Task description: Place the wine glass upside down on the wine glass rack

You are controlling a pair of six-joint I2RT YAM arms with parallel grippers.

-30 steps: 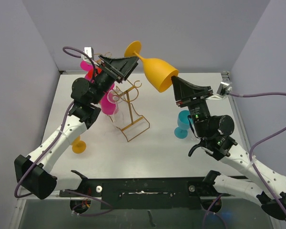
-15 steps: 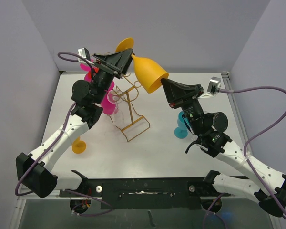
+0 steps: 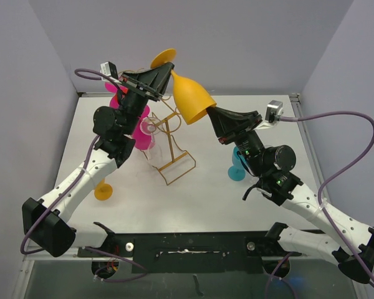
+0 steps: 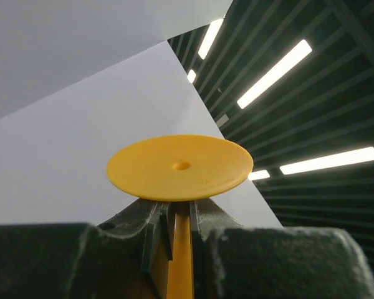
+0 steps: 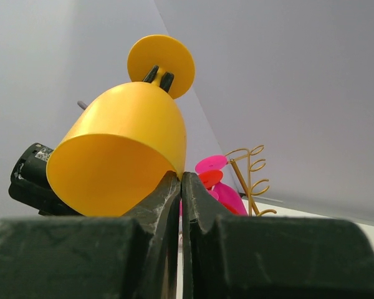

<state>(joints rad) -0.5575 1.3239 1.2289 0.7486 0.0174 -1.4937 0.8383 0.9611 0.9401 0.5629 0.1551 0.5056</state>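
The yellow-orange wine glass (image 3: 190,96) hangs in the air above the back of the table, foot (image 3: 163,58) toward the rear left, bowl mouth toward the right. My left gripper (image 3: 168,73) is shut on its thin stem (image 4: 181,249) just under the foot (image 4: 179,167). My right gripper (image 3: 210,112) is shut on the bowl's rim, the bowl (image 5: 124,149) sitting above its fingers. The gold wire wine glass rack (image 3: 171,143) stands on the table below the glass, its curled hooks (image 5: 246,171) showing in the right wrist view.
Pink and red glasses (image 3: 140,134) hang on the rack's left side, under my left arm. A blue glass (image 3: 239,165) stands on the table beside my right arm. A small orange glass (image 3: 103,190) stands at the left, near my left arm.
My right gripper has carried the glass left, putting its stem between the left jaws. The left jaws have closed on the stem. The glass now tilts steeper.
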